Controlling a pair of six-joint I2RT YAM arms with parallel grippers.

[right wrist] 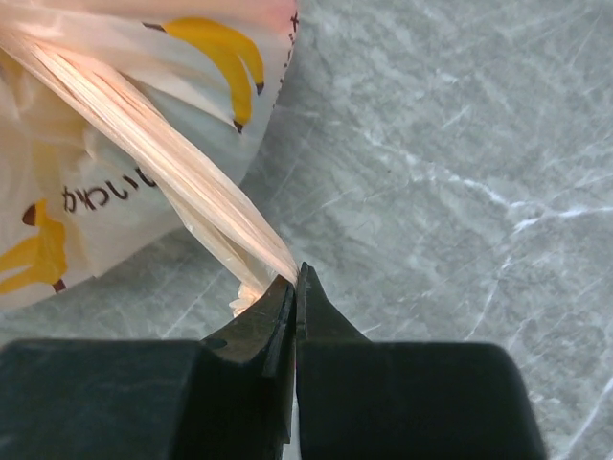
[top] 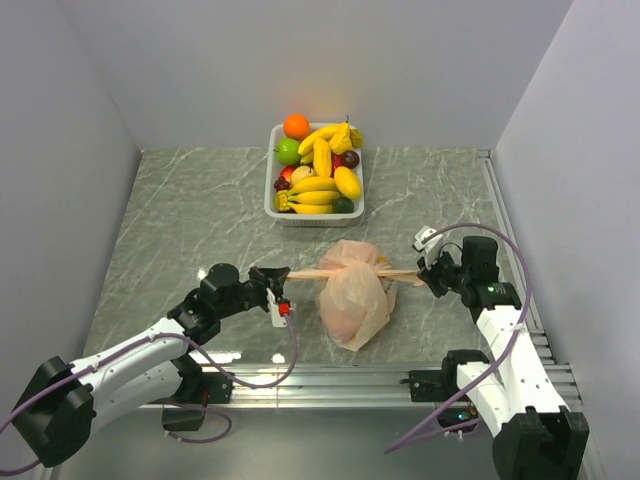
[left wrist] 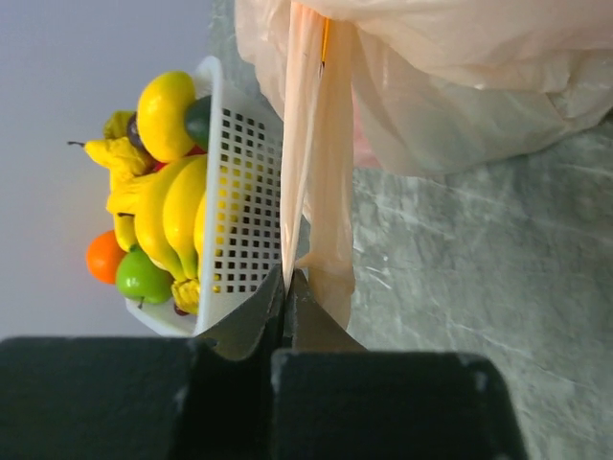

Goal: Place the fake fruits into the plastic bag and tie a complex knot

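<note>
tray (top: 270, 196): white, perforated (mesh walls) | on: grey marbled table (top: 180, 230), far centre

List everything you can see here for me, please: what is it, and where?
bag: one, pale peach with banana print, middle of the table, handles stretched out left and right
tray: one, white, perforated, behind the bag
bananas: several, yellow, in the tray
orange: one, orange, tray's far end
green fruit: one, green, beside the orange
other fruits: a few, dark or red, half hidden among the bananas
table: one, grey marbled
left gripper: one, black, shut on the bag's left handle
right gripper: one, black, shut on the right handle
</note>
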